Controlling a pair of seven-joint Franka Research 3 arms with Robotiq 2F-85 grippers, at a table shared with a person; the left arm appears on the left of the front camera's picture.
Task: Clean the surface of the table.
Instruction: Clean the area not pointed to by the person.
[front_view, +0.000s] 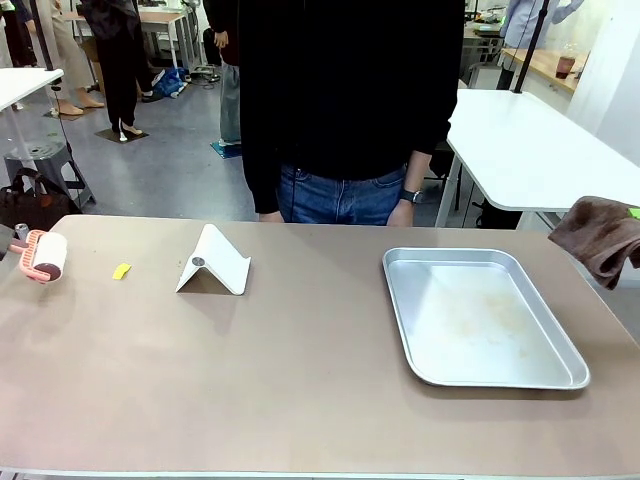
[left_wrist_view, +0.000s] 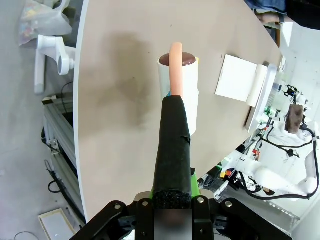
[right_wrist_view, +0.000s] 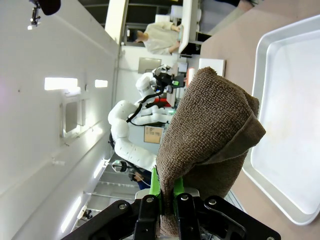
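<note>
A wide taupe table (front_view: 300, 400) fills the lower half of the front view, running from edge to edge. At centre right on it lies an empty silver tray (front_view: 480, 320). Left of centre stands a white folded stand (front_view: 214, 262), with a small yellow scrap (front_view: 121, 271) just to its left. At the far left edge is a lint roller (front_view: 45, 257), its pink handle clamped in the left gripper (left_wrist_view: 171, 200). At the right edge, the right gripper (right_wrist_view: 167, 197) is closed on a brown cloth (right_wrist_view: 210, 130). A person (front_view: 345, 100) in a black top stands at the far side.
</note>
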